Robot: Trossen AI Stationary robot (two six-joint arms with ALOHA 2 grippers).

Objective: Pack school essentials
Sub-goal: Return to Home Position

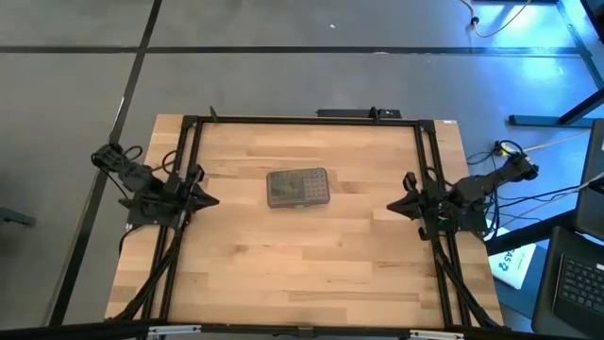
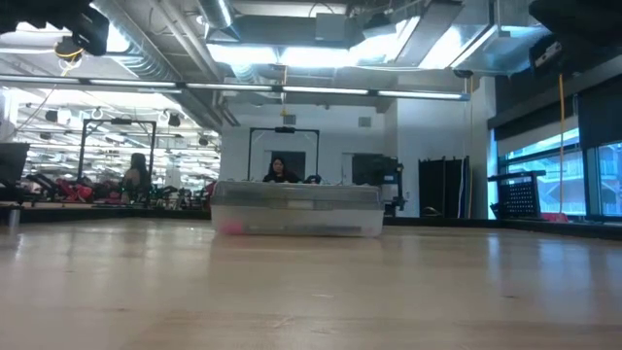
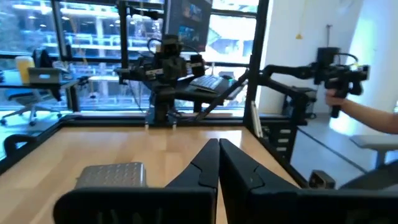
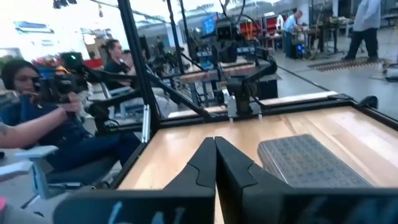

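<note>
From above, the clear plastic case (image 1: 297, 187) with its grey dotted lid lies shut near the middle of the wooden surface (image 1: 302, 274). My left hand (image 1: 212, 200) sits at the surface's left edge and my right hand (image 1: 392, 207) at its right edge. Both are well apart from the case and point toward it.

At surface height, the case rests flat. A pink item (image 2: 230, 227) shows through its clear wall, low at one end. I cannot make out the other school essentials inside.

Past my left wrist, my fingers (image 3: 199, 169) are narrow, tip to tip, gripping nothing. The case lies ahead of them.

Past my right wrist, my fingers (image 4: 202, 165) meet the same way. A seated person (image 4: 37, 118) is beyond the surface.
</note>
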